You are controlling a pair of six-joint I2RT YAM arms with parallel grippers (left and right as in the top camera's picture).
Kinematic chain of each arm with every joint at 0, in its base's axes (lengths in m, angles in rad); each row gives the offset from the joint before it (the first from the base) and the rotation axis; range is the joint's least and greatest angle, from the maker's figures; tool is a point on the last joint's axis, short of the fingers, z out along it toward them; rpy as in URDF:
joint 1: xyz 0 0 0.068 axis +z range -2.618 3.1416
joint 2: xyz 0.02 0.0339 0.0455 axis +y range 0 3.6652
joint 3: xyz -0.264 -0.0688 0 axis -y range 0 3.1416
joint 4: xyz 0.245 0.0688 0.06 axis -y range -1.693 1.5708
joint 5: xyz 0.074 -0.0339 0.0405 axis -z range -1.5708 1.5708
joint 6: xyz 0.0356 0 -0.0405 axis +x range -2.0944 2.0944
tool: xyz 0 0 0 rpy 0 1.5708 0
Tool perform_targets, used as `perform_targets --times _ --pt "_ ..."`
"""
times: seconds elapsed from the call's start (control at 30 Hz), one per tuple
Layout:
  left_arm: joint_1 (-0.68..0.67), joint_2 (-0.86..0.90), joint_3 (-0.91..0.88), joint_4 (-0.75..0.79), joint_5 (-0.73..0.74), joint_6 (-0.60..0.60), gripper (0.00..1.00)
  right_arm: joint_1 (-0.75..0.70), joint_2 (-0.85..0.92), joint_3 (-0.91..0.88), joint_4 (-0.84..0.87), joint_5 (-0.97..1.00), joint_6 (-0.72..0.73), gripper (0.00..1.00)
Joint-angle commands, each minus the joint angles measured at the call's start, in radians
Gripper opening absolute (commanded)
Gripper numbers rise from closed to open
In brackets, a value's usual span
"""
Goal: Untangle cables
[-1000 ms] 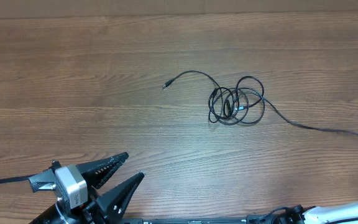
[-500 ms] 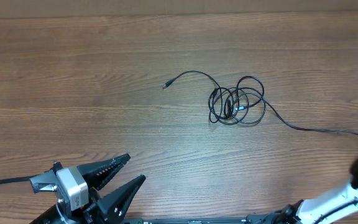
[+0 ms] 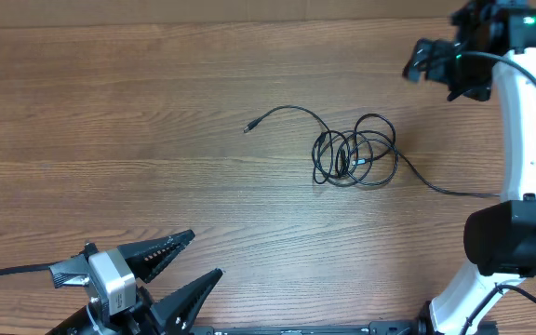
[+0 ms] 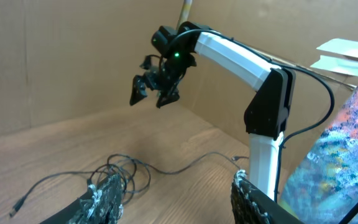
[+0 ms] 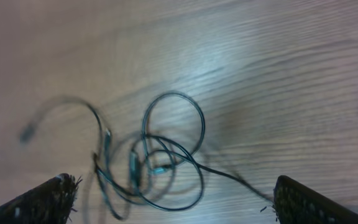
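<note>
A brown wood-grain table (image 3: pixel 110 112) fills the overhead view, and the cables (image 3: pixel 354 151) lie on it as one loose tangle of thin black loops. In the left wrist view a plain tan wall (image 4: pixel 55 56) rises behind the table on the far side of the tangle, and a bright patterned cloth (image 4: pixel 347 149) shows off to the right of it. The white right arm (image 3: pixel 529 121) stands to the right of the tangle and reaches up and over toward the far edge. Its right gripper (image 3: pixel 433 67) hangs in the air beyond and to the right of the tangle, well clear of the loops and touching nothing. In its own wrist view the two fingers sit at the bottom corners with a wide gap between them, and the tangle lies on the wood below that gap, slightly blurred. The left gripper (image 3: pixel 203 256) is held high at the near edge, well apart from the tangle on its near-left side, with its toothed fingers spread in a V and nothing between them. From the tangle one strand arcs left to a small plug (image 3: pixel 247 127) lying free on the wood. A second strand, the tail (image 3: pixel 445 189), trails right and passes under the right arm.
</note>
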Motion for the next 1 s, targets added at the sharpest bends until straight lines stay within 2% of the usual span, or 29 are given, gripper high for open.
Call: perform_targets --times 0.0,0.13,0.2,0.27,0.4,0.43,0.5,0.67,0.87,0.97 --pt "-0.005 -0.005 0.016 -0.01 -0.029 0.016 0.56 -0.004 -0.01 -0.086 0.012 0.055 -0.188 1.0" --pt "-0.005 -0.005 0.016 -0.024 -0.058 0.016 0.56 -0.014 -0.01 -0.215 0.035 0.058 -0.119 1.0" --pt "-0.005 -0.005 0.016 -0.023 -0.058 0.016 0.56 -0.015 -0.01 -0.279 0.058 0.056 -0.119 0.96" --pt "-0.005 -0.005 0.016 -0.024 -0.057 0.016 0.56 -0.015 -0.01 -0.329 0.088 0.048 -0.179 0.95" --pt "-0.005 -0.005 0.016 -0.035 -0.054 0.016 0.57 -0.015 -0.01 -0.455 0.135 -0.039 -0.447 0.97" --pt "-0.005 -0.005 0.016 -0.04 -0.054 0.016 0.62 -0.017 -0.01 -0.488 0.145 -0.05 -0.5 0.98" --pt "-0.005 -0.005 0.016 -0.052 -0.055 0.016 0.63 -0.019 -0.01 -0.551 0.17 -0.059 -0.577 0.98" --pt "-0.005 -0.005 0.016 -0.064 -0.076 0.016 0.74 -0.02 -0.01 -0.636 0.213 -0.175 -0.76 0.95" --pt "-0.005 -0.005 0.016 -0.064 -0.108 0.016 0.79 -0.02 -0.01 -0.64 0.262 -0.142 -0.855 0.93" --pt "-0.005 -0.005 0.016 -0.064 -0.108 0.016 0.84 -0.021 -0.01 -0.64 0.284 -0.108 -0.923 0.82"
